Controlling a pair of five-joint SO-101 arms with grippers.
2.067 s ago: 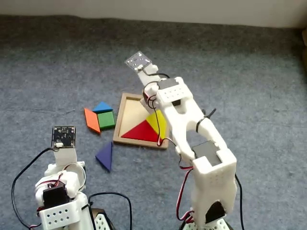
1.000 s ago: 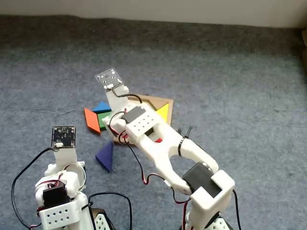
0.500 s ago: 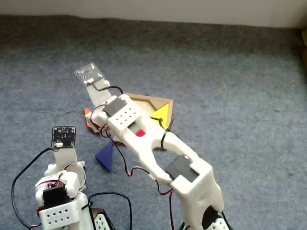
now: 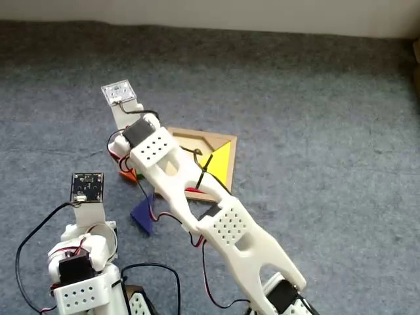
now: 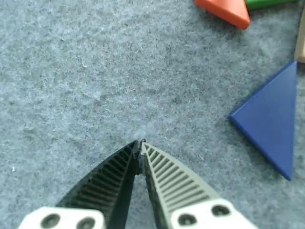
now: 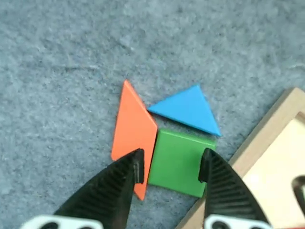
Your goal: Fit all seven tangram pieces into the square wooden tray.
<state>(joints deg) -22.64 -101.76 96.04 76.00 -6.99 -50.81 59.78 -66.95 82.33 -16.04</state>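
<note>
Just beside the wooden tray (image 6: 267, 138), the green square (image 6: 178, 160) touches an orange piece (image 6: 133, 131) and a light blue triangle (image 6: 188, 109), the right gripper (image 6: 171, 164) astride it with jaws apart, its arm (image 4: 177, 177) stretched across the tray, the left gripper (image 5: 139, 148) closed over carpet (image 5: 71, 71) near a dark blue triangle (image 5: 271, 124).

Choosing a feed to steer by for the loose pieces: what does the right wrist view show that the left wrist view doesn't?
Extra in the right wrist view: the light blue triangle and the right gripper, open above the green square. Extra in the left wrist view: the dark blue triangle and the left gripper, shut and pointing at bare carpet. Shared: the orange piece, the green square, the carpet, and probably the tray, a mere tan sliver in the left wrist view.
</note>
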